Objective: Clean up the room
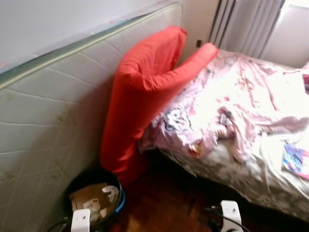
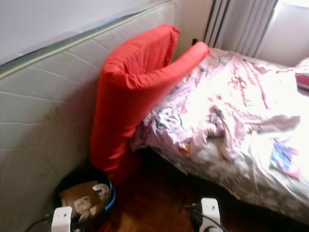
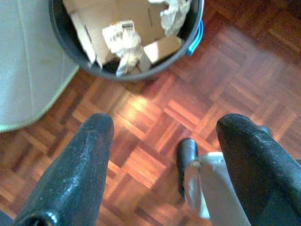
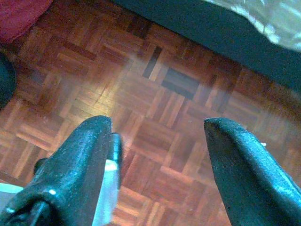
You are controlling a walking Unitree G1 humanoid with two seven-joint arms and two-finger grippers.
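A dark round waste bin [image 1: 94, 200] with a blue rim stands on the wooden floor by the upright mattress; it holds cardboard and crumpled paper [image 3: 124, 40]. On the bed lies a rumpled pink patterned blanket [image 1: 231, 101] and a colourful flat item [image 1: 294, 159] near its right edge. My left gripper [image 3: 164, 136] hangs open over the parquet just short of the bin, nothing between its fingers. My right gripper [image 4: 157, 134] is also open, above bare floor beside the bed's dark base [image 4: 207, 35].
A pale quilted mattress [image 1: 48, 121] leans against the left wall. A long red cushion [image 1: 140, 92] stands bent between it and the bed. Grey curtains [image 1: 246, 24] hang at the back. Parquet floor [image 1: 164, 203] lies between bin and bed.
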